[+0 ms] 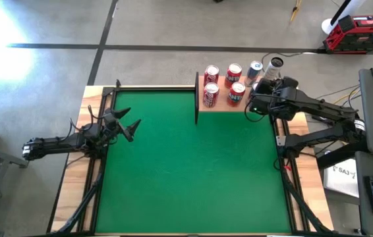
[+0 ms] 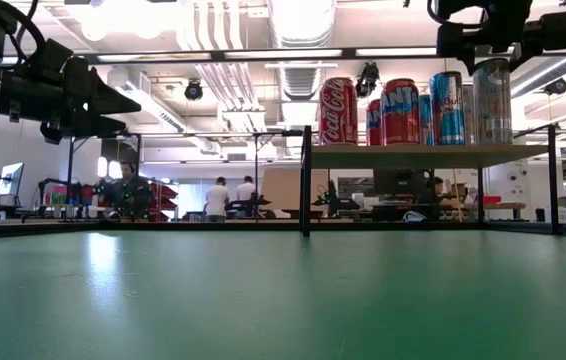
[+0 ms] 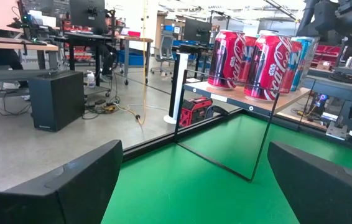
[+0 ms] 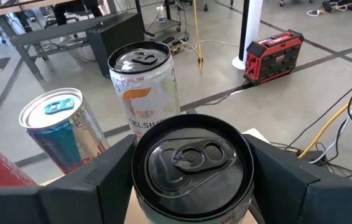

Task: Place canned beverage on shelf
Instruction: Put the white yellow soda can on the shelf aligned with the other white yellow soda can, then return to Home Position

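Above the tan wooden shelf [image 1: 229,105] at the green felt surface's [image 1: 186,171] far edge, the right gripper [image 4: 191,171] pinches a round black-lidded can [image 4: 191,155] in its jaws beside 2 other cans — the left gripper [image 1: 131,128] waits, jaws spread, over the surface's left side.

Green surface [image 1: 186,164] w/ wood edges; the shelf [image 1: 223,107], tan board on thin dark frame, stands at its far edge, right of centre. On shelf: 4 red cans in 2 rows [image 1: 211,74] [image 1: 211,94] [image 1: 233,72] [image 1: 236,93], 2 blue/silver cans [image 1: 255,70] and a white can [image 1: 275,64] at the far right end.
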Action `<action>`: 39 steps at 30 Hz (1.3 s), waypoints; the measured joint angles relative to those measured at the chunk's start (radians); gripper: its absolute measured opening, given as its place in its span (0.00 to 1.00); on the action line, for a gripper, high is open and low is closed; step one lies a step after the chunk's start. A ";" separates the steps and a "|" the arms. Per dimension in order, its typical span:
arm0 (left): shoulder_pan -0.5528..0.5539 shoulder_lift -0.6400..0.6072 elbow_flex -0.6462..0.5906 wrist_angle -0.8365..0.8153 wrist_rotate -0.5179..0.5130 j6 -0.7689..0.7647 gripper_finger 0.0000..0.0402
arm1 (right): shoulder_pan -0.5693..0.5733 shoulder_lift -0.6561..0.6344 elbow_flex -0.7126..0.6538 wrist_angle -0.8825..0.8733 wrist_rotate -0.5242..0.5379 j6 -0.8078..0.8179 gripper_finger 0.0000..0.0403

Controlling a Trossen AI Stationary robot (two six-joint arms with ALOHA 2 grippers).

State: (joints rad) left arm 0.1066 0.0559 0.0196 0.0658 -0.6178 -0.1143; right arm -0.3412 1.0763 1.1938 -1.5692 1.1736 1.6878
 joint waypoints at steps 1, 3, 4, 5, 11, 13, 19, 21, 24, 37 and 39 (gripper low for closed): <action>0.000 0.000 0.000 0.000 0.000 0.000 0.96 | 0.000 0.000 0.000 0.000 0.001 0.000 0.62; 0.000 0.000 0.000 0.000 0.000 0.000 0.96 | 0.000 0.004 0.000 0.003 0.006 0.000 0.62; 0.000 0.000 0.000 0.000 0.000 0.000 0.96 | 0.000 0.006 0.000 0.004 0.010 0.001 0.62; 0.000 0.000 0.000 0.000 0.000 0.000 0.96 | 0.000 0.008 0.000 0.004 0.013 0.003 0.62; 0.000 0.000 0.000 0.000 0.000 0.000 0.96 | 0.000 0.020 0.000 0.004 0.014 -0.002 0.62; 0.000 0.000 0.000 0.000 0.000 0.000 0.96 | 0.000 0.021 0.000 0.004 0.012 -0.003 0.62; 0.000 0.000 0.000 0.000 0.000 0.000 0.96 | 0.000 0.021 0.000 0.004 0.011 -0.009 0.62; 0.000 0.000 0.000 0.000 0.000 0.000 0.96 | 0.001 0.021 0.002 0.003 0.008 -0.010 0.64; 0.000 0.000 0.000 0.000 0.000 0.000 0.96 | 0.001 0.021 0.010 0.003 0.007 -0.013 0.74; 0.000 0.000 0.000 0.000 0.000 0.000 0.96 | 0.003 0.014 0.089 -0.002 -0.140 -0.050 0.91; 0.000 0.000 0.000 0.000 0.000 0.000 0.96 | 0.003 0.011 0.098 -0.001 -0.161 -0.052 0.92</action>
State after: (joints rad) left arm 0.1062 0.0556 0.0196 0.0656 -0.6175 -0.1143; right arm -0.3386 1.0873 1.2917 -1.5704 1.0128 1.6356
